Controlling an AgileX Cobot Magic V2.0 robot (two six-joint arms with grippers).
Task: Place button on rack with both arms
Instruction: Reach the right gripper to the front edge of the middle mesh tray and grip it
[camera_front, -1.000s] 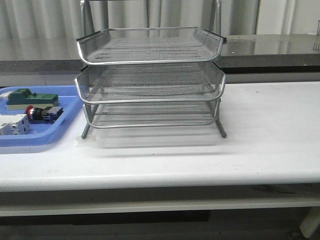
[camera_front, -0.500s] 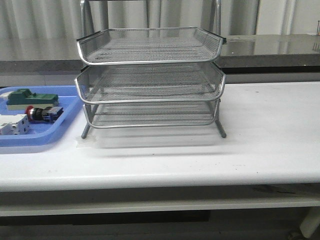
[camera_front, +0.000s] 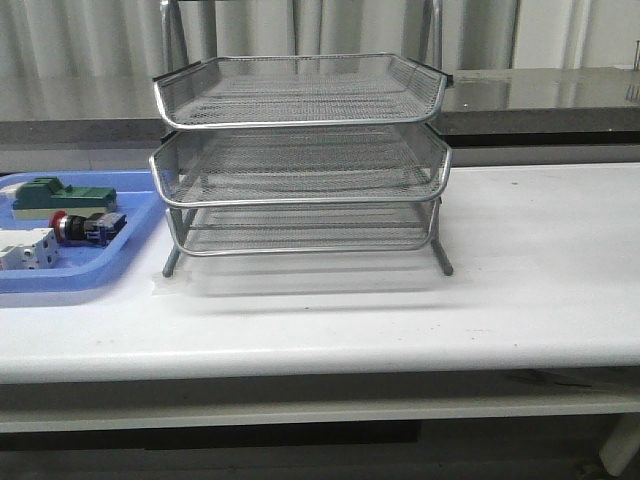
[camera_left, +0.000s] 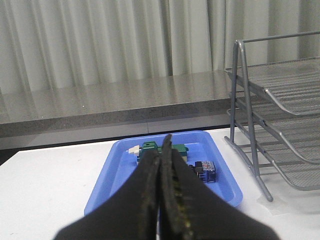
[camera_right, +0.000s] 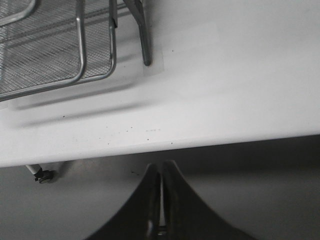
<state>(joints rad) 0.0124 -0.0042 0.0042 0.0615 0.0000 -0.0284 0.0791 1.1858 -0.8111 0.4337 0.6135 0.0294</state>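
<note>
One white table (camera_front: 520, 300) fills the front view, and on it stands one rack (camera_front: 300, 160) of three silver wire-mesh tiers stacked on a thin metal frame with legs; all three tiers hold nothing that shows. Just beside the rack, on the robot's left, lies one flat blue tray (camera_front: 100, 270) carrying four items: one green block (camera_front: 50, 196) with a pale piece beside it at its far side, one white boxy module (camera_front: 25, 250) at its near side, and between them the one button (camera_front: 85, 228), lying on its side with its red head pointing away from the rack and its dark blue-and-black body toward it. The button is in the tray, apart from the rack and touched by neither arm. Neither arm appears in the front view. In the left wrist view the left gripper (camera_left: 164, 145) hangs above the table on the near side of the blue tray, its two black fingers pressed together with nothing between them; the button's blue body (camera_left: 206, 171) shows past the fingers, close to the tray's rack-side edge. In the right wrist view the right gripper (camera_right: 161, 172) sits off the table's front edge, near one rack leg (camera_right: 144, 47), its two fingers closed with only a thin slit between them and nothing held.
</note>
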